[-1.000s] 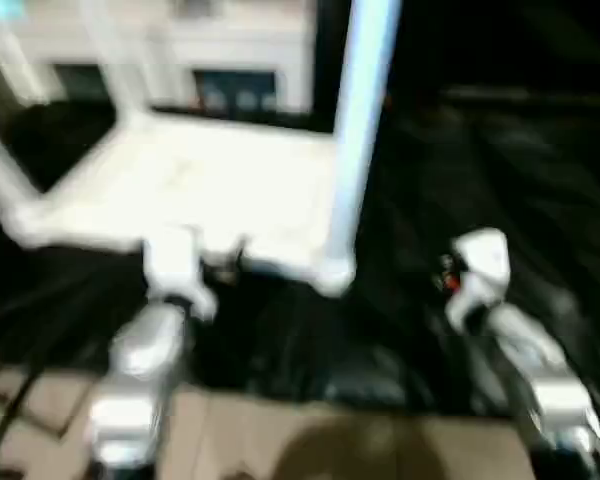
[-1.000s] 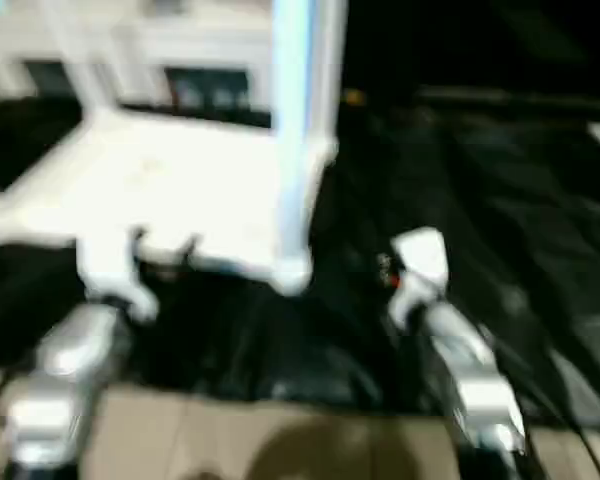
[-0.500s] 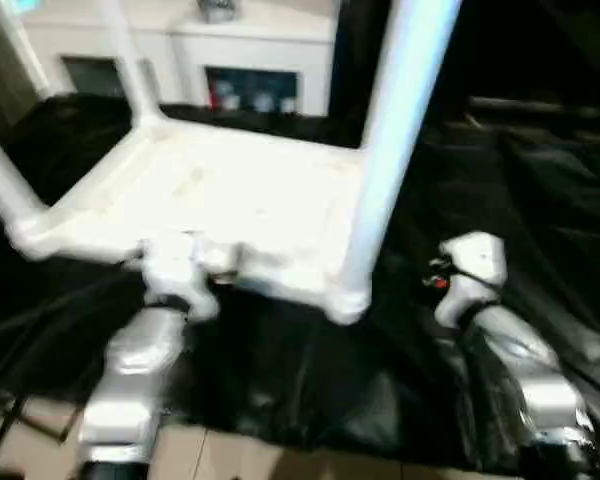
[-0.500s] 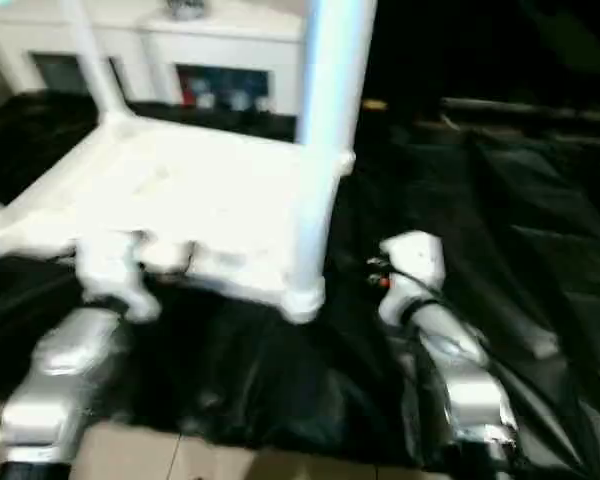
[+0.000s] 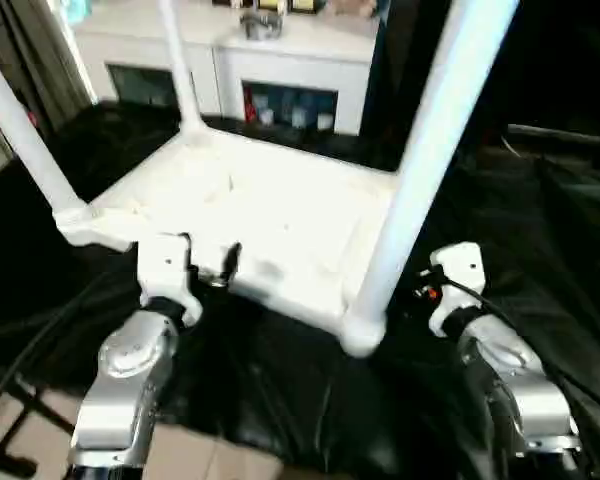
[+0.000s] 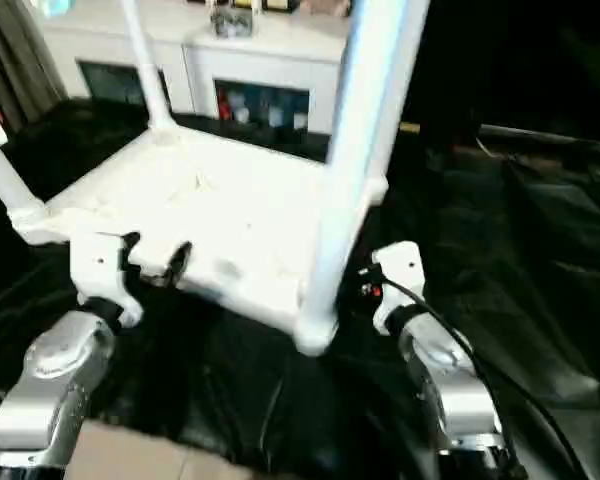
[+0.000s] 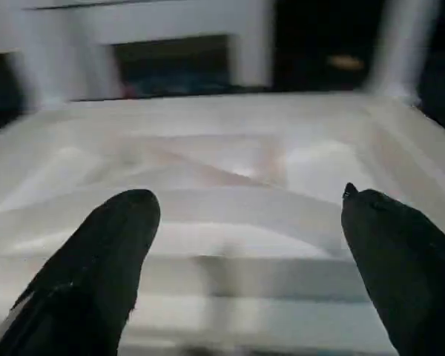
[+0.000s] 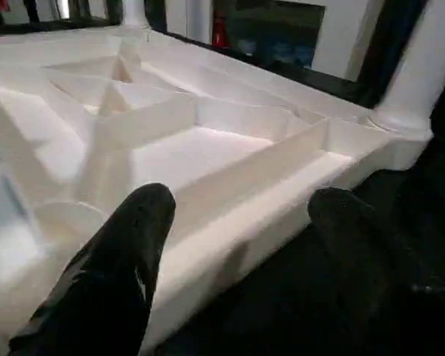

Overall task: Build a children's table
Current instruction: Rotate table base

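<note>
Item 1: children's table point(image 5: 250, 215), white plastic, lying upside down on black sheet point(image 5: 280, 390) that covers the surface in front of the robot. Ribbed underside faces up; ribs plain in the right wrist view. Rimmed top point(image 6: 210, 215) rests flat on the sheet.

Legs fitted, standing upright from corner sockets: near-right leg point(image 5: 420, 190), thick, rising out the top of the head views; near-left leg point(image 5: 25, 135), slanting up and out toward the left; far-left leg point(image 5: 178, 70), thin in the distance. Fourth corner hidden behind near-right leg, cannot tell if fitted.

Item 2: left gripper point(image 5: 208, 262), at near rim of the table top, between the two near corners, closer to the left one. Fingers point(image 7: 96, 259) spread wide, released, nothing between them; the rim lies just ahead of the tips in the left wrist view. Contact w/ rim: cannot tell.

Item 3: right gripper point(image 8: 245, 222), just beside near-right corner socket, on its right. Fingers point(image 8: 119, 259) apart, released, holding nothing; one finger over the ribbed underside, other over the black sheet outside the rim, rim edge between them.

Item 4: white cabinet point(image 5: 270, 60), behind the table, dark glass-fronted compartments w/ small objects inside and on top, too small to identify.

Item 5: pale floor point(image 5: 40, 420), visible at near-left beyond sheet edge.
</note>
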Robot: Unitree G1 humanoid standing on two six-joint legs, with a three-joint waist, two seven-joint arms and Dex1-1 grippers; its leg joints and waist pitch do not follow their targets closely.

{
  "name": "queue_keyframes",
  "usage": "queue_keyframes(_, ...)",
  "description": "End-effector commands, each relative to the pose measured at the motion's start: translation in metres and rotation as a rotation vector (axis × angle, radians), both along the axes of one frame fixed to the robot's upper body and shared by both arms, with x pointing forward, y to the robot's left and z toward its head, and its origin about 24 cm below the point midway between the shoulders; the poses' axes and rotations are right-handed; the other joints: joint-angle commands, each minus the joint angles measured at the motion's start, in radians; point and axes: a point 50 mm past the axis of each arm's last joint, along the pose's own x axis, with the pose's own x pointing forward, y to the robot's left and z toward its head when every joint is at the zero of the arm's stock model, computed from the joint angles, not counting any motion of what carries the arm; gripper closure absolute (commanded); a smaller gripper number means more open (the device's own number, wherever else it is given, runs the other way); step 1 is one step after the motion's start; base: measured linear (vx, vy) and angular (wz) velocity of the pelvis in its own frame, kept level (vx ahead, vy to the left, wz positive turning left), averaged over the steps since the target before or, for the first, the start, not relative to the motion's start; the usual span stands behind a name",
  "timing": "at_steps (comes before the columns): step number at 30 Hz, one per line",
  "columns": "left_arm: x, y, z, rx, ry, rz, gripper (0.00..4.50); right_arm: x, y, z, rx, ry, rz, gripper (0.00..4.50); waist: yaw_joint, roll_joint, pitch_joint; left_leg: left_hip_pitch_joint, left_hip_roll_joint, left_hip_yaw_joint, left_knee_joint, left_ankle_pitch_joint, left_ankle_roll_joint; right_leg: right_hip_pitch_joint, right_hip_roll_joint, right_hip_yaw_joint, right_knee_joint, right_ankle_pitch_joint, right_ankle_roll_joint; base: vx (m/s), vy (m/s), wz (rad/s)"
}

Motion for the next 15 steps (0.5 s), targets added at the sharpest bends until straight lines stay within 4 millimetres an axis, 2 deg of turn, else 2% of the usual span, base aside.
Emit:
queue_keyframes(1,-0.001,-0.002,-0.001,0.038,0.006,-0.081,0.07,0.001,-0.001,0.004,0.008,-0.023,0.006,1.17,0.03,-0.026,-0.072,-0.026,0.079,-0.025,-0.065,0.304,0.144,0.082,-0.084,0.056,-0.059,0.536,-0.174,0.0,0.0,0.0)
queue_keyframes(2,0.0,-0.003,-0.001,0.041,0.01,-0.111,0.07,0.001,-0.002,0.005,0.009,-0.025,0.006,1.17,0.029,-0.018,-0.068,-0.025,0.085,-0.024,-0.073,0.29,0.129,0.074,-0.075,0.047,-0.058,0.533,-0.206,0.0,0.0,0.0)
queue_keyframes(3,0.002,-0.003,0.001,0.032,0.016,-0.173,0.07,0.003,-0.007,0.007,-0.004,-0.031,-0.002,1.17,0.023,-0.011,-0.056,-0.02,0.096,-0.025,-0.087,0.241,0.116,0.065,-0.06,0.031,-0.068,0.422,-0.263,0.0,0.0,0.0)
queue_keyframes(4,0.004,-0.004,0.004,0.027,0.014,-0.207,0.07,0.004,-0.011,0.008,-0.01,-0.033,-0.01,1.17,0.024,-0.002,-0.051,-0.011,0.107,-0.024,-0.094,0.181,0.112,0.057,-0.055,0.025,-0.075,0.271,-0.309,0.0,0.0,0.0)
queue_keyframes(5,0.006,-0.005,0.007,0.017,0.009,-0.252,0.07,0.005,-0.015,0.01,-0.015,-0.037,-0.02,1.17,0.025,0.005,-0.048,-0.006,0.114,-0.025,-0.097,0.147,0.112,0.052,-0.055,0.024,-0.078,0.208,-0.325,0.0,0.0,0.0)
queue_keyframes(6,0.006,-0.005,0.007,0.017,0.009,-0.252,0.07,0.005,-0.015,0.01,-0.015,-0.037,-0.02,1.17,0.024,0.003,-0.044,-0.002,0.119,-0.023,-0.102,0.106,0.113,0.049,-0.055,0.023,-0.083,0.152,-0.337,0.0,0.0,0.0)
queue_keyframes(7,0.009,-0.008,0.011,0.009,0.011,-0.322,0.07,0.007,-0.022,0.012,-0.029,-0.042,-0.033,1.17,0.028,0.008,-0.04,0.006,0.129,-0.016,-0.111,0.012,0.107,0.043,-0.057,0.02,-0.091,0.067,-0.363,0.0,0.0,0.0)
queue_keyframes(8,0.009,-0.008,0.011,0.009,0.011,-0.322,0.07,0.007,-0.022,0.012,-0.029,-0.042,-0.033,1.17,0.028,0.01,-0.038,0.004,0.132,-0.013,-0.117,-0.022,0.103,0.045,-0.058,0.019,-0.094,0.041,-0.363,-0.061,-0.011,0.12)
queue_keyframes(9,0.011,-0.01,0.011,0.037,0.024,-0.39,0.07,0.007,-0.028,0.014,-0.039,-0.045,-0.033,1.17,0.027,0.007,-0.031,0.005,0.139,-0.001,-0.125,-0.104,0.082,0.044,-0.06,0.019,-0.107,-0.033,-0.352,-0.061,-0.011,0.12)
queue_keyframes(10,0.012,-0.013,0.011,0.072,0.043,-0.477,0.07,0.007,-0.033,0.016,-0.057,-0.048,-0.02,1.17,0.027,0.006,-0.03,0.007,0.141,0.003,-0.129,-0.142,0.065,0.044,-0.061,0.02,-0.11,-0.072,-0.344,-0.059,-0.01,0.12)
queue_keyframes(11,0.012,-0.014,0.012,0.106,0.049,-0.532,0.07,0.006,-0.036,0.018,-0.069,-0.048,-0.001,1.17,0.026,0.003,-0.022,0.01,0.142,0.012,-0.141,-0.24,0.018,0.041,-0.062,0.023,-0.122,-0.2,-0.303,-0.054,-0.005,0.08)
queue_keyframes(12,0.011,-0.016,0.012,0.124,0.051,-0.569,0.07,0.005,-0.037,0.018,-0.079,-0.045,0.016,1.17,0.026,0.003,-0.022,0.01,0.142,0.012,-0.141,-0.24,0.018,0.041,-0.062,0.023,-0.122,-0.2,-0.303,-0.054,-0.005,0.08)
queue_keyframes(13,0.011,-0.019,0.013,0.159,0.054,-0.65,0.07,0.003,-0.041,0.019,-0.109,-0.037,0.061,1.17,0.027,0.0,-0.022,0.012,0.142,0.018,-0.148,-0.278,-0.009,0.042,-0.066,0.025,-0.132,-0.284,-0.256,0.0,0.0,0.0)
queue_keyframes(14,0.011,-0.022,0.013,0.18,0.057,-0.707,0.07,0.001,-0.044,0.019,-0.14,-0.028,0.101,1.17,0.028,-0.001,-0.025,0.013,0.144,0.019,-0.149,-0.267,-0.014,0.042,-0.066,0.026,-0.13,-0.276,-0.249,0.0,0.0,0.0)
queue_keyframes(15,0.011,-0.023,0.013,0.191,0.059,-0.743,0.07,-0.001,-0.045,0.019,-0.159,-0.021,0.127,1.17,0.028,0.001,-0.027,0.009,0.145,0.021,-0.15,-0.23,-0.011,0.044,-0.067,0.027,-0.13,-0.238,-0.246,0.0,0.0,0.0)
